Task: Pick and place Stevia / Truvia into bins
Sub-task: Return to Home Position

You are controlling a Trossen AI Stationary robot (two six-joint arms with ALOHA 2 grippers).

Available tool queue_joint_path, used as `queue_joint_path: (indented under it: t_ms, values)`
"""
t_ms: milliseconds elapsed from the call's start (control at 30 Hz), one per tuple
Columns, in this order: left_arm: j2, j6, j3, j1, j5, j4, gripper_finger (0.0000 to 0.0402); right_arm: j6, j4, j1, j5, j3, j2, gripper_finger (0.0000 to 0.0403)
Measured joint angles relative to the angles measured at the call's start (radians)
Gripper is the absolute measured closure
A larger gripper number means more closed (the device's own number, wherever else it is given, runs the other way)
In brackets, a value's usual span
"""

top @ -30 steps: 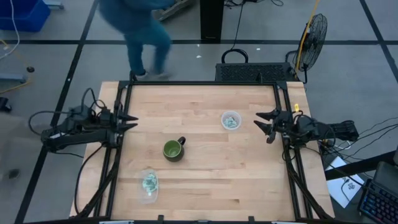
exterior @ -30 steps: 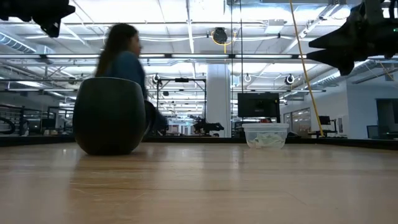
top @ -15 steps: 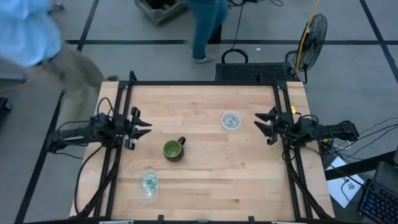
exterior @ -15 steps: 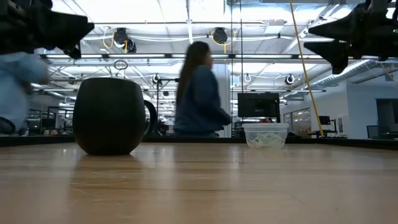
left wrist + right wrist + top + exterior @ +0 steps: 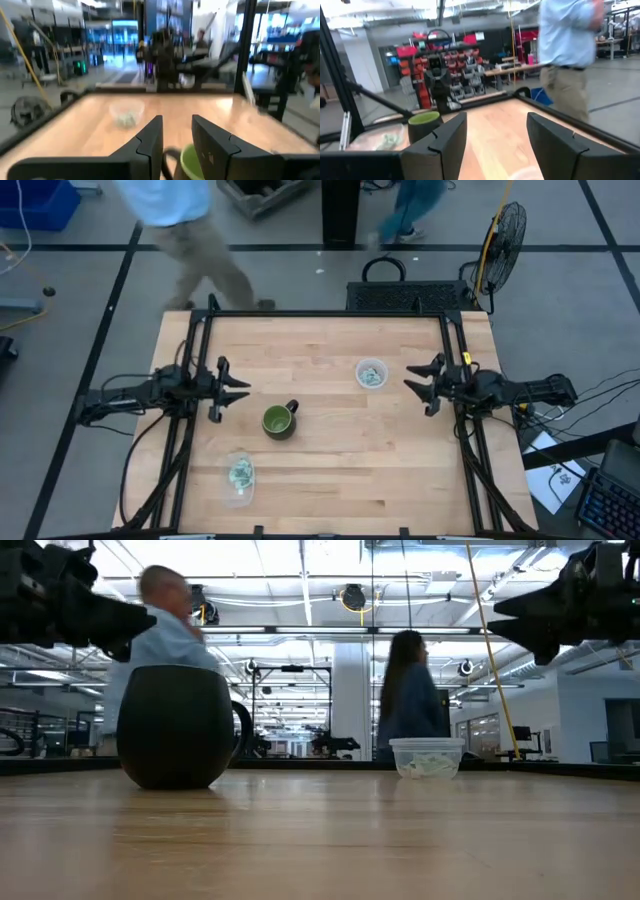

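Observation:
Pale green and white sachets lie inside a clear cup standing on the table's right half, which also shows in the low view as the cup. More sachets sit in a second clear tub near the near left corner. I see no loose sachets on the wood. My left gripper hovers open just left of the dark green mug; in its wrist view the gripper looks past the mug. My right gripper hovers open to the right of the cup.
The green mug stands at the table's middle between the two tubs. A black frame runs around the table edges. People walk on the floor beyond the far edge. Bare wood lies between mug and right gripper.
My left gripper has moved from the table's left edge toward the right, ending close beside the mug. The cups, mug and sachets have stayed in place. People have walked past behind the table.

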Motion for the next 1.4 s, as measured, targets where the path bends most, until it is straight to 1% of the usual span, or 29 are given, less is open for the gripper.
queue_joint_path:
  t_ms: [100,167,233,433,1400]
  values:
    - [0.003,0.009,0.000,0.000,-0.008,-0.023,0.0293,0.004,-0.052,0.000,-0.001,0.000,0.000,0.0204]
    - [0.008,-0.017,0.000,0.000,-0.008,-0.023,0.0293,0.033,-0.080,0.000,-0.003,0.000,0.002,0.0204]
    - [0.007,-0.049,0.000,0.000,-0.008,-0.023,0.0293,0.059,-0.078,0.000,-0.002,-0.001,0.014,0.0204]
    - [0.007,-0.123,0.000,0.000,-0.009,-0.019,0.0293,0.056,-0.072,0.000,-0.001,-0.001,0.026,0.0204]
    - [0.007,-0.120,0.000,0.000,-0.009,-0.010,0.0293,0.056,-0.060,0.000,0.000,-0.002,0.026,0.0204]
